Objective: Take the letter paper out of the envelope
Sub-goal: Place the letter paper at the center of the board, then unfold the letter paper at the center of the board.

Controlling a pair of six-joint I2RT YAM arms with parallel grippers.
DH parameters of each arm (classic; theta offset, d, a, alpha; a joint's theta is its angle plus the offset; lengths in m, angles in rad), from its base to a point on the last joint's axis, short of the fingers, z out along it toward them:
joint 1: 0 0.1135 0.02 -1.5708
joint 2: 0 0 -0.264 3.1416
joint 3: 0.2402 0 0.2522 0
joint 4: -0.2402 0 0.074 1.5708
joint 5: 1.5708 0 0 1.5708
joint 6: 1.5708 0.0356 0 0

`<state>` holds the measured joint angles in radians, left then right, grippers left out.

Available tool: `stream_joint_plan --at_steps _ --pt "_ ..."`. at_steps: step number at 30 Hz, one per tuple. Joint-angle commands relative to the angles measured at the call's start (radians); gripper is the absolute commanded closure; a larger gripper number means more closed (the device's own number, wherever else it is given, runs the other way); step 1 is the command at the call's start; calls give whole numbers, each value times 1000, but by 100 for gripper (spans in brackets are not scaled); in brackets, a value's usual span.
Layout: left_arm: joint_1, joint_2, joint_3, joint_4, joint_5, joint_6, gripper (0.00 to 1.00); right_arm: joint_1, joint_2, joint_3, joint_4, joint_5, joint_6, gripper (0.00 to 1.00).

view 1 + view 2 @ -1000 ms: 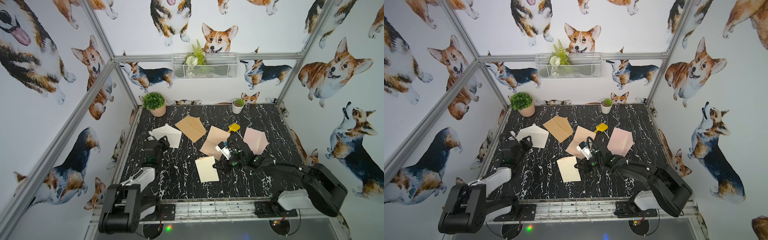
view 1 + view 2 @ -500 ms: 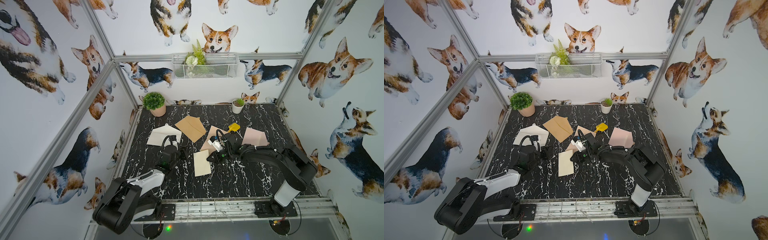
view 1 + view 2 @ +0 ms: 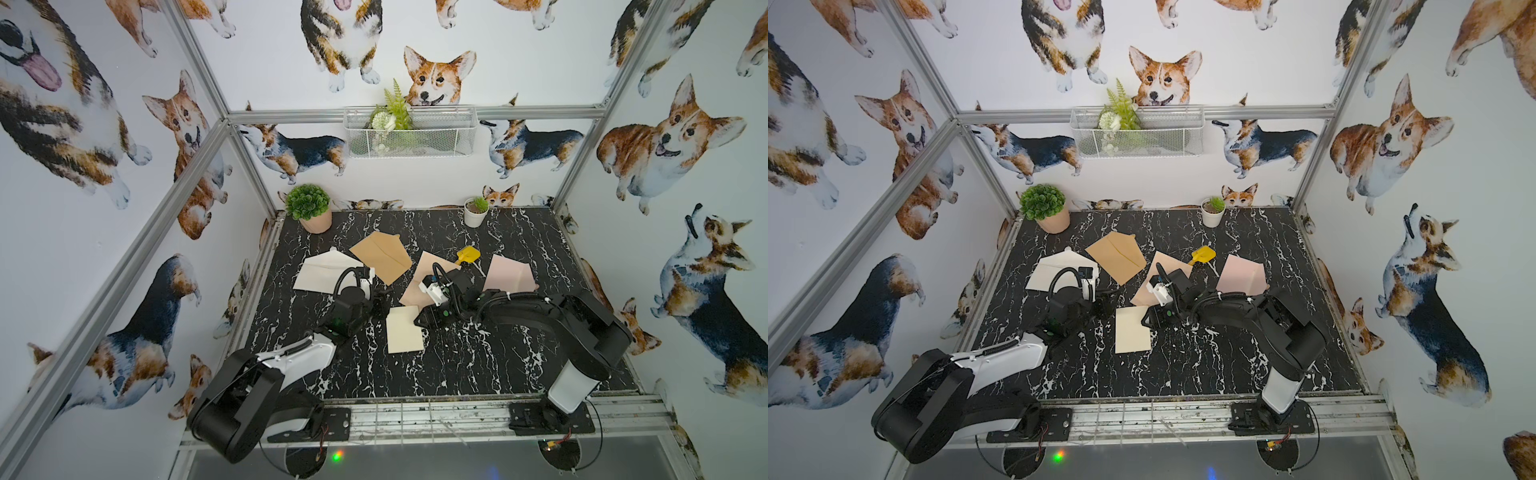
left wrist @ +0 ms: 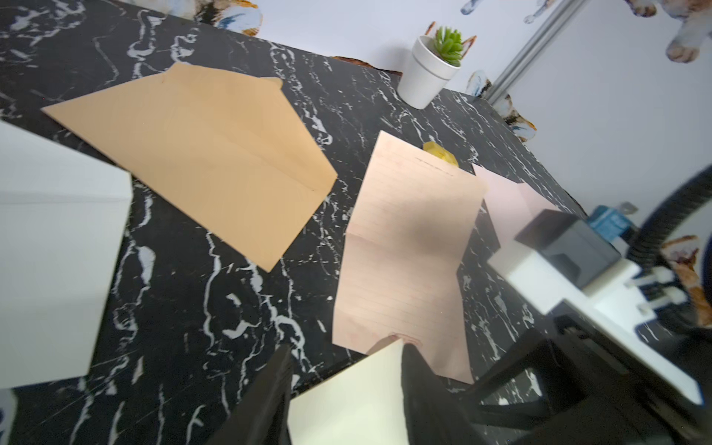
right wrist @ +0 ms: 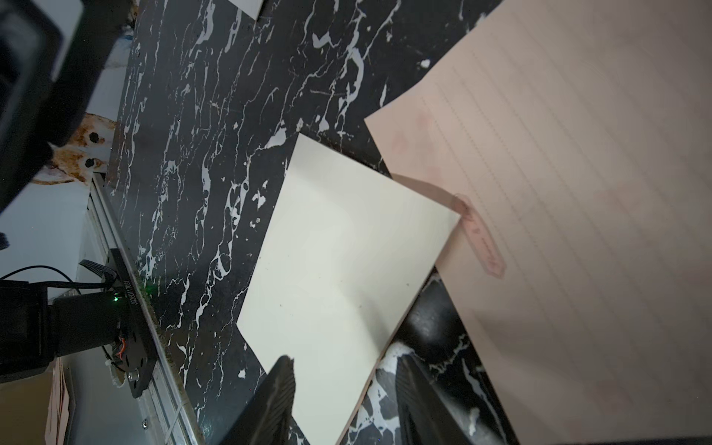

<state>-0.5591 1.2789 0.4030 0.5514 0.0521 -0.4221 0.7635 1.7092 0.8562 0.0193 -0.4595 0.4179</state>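
Observation:
A cream sheet of letter paper lies flat mid-table, outside any envelope. My left gripper is open at its far left corner, and the sheet shows between the jaws. At the sheet's right edge my right gripper is open, its jaws straddling the edge of the sheet. A white envelope with its flap open lies to the left, partly hidden behind my left wrist.
A brown envelope lies behind the grippers. A pink lined sheet touches the cream sheet's far corner. A pink envelope and a yellow piece lie to the right. Two potted plants stand at the back wall.
My left arm has swung in from the left side to the cream sheet. The right gripper has gone from shut to open, and the sheet has shifted a little leftward.

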Motion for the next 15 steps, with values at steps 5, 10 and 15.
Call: stream_joint_plan --at_steps 5,10,15 --pt "-73 -21 -23 -137 -56 32 53 7 31 -6 23 -21 42 54" --pt "-74 -70 -46 -225 -117 17 59 11 41 -20 69 -24 70 54" --pt "-73 -63 -48 -264 -134 7 79 19 66 2 97 -51 85 54"
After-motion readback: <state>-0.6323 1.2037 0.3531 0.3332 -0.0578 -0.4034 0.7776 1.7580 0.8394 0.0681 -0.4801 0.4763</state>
